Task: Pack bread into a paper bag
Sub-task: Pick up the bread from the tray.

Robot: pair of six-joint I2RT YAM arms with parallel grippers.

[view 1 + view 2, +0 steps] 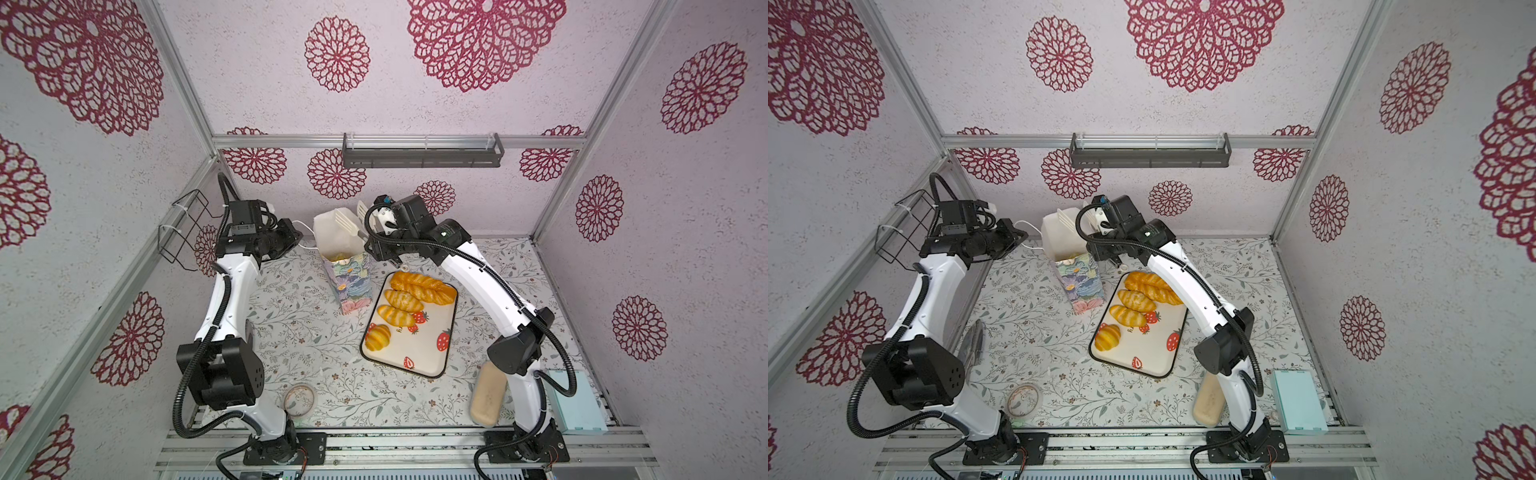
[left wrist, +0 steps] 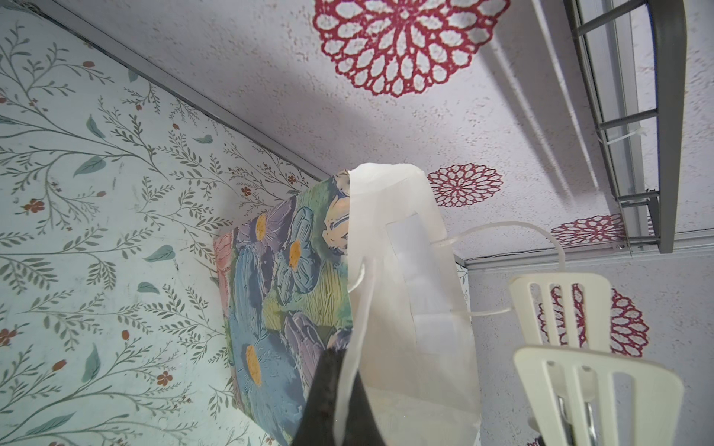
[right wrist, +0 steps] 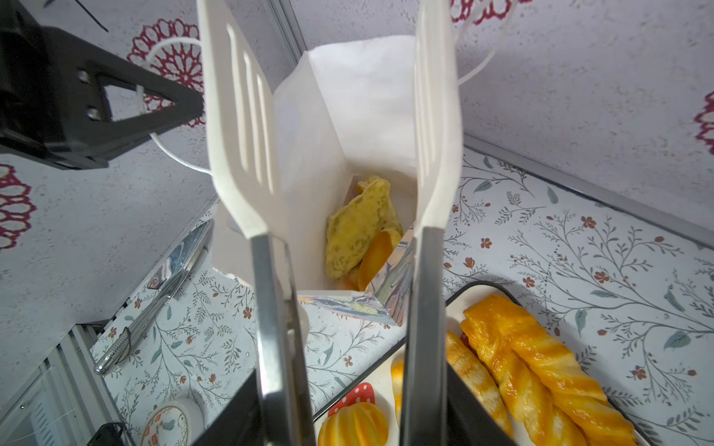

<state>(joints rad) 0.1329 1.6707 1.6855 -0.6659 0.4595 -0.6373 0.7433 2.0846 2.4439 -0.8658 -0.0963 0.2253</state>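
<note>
Tongs (image 3: 239, 135) gape empty over the paper bag (image 3: 367, 96), held by the half-closed right claw (image 1: 376, 245); shut left claw (image 3: 181, 110) steadies its cord handle (image 3: 175, 157).

Robot lab test cell. Aluminium profile frame (image 1: 291, 141) encloses table; wall panels (image 1: 257, 83) carry printed red flowers. Left arm (image 1: 226, 299) at 7 o'clock and right arm (image 1: 494, 286) at 5 o'clock, both bolted on metal rail (image 1: 399, 449) at 6 o'clock. Floral cloth (image 1: 299, 340) covers table.

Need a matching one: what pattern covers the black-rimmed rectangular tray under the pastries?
Black-rimmed tray: red strawberries on cream, best in a top view.
</note>
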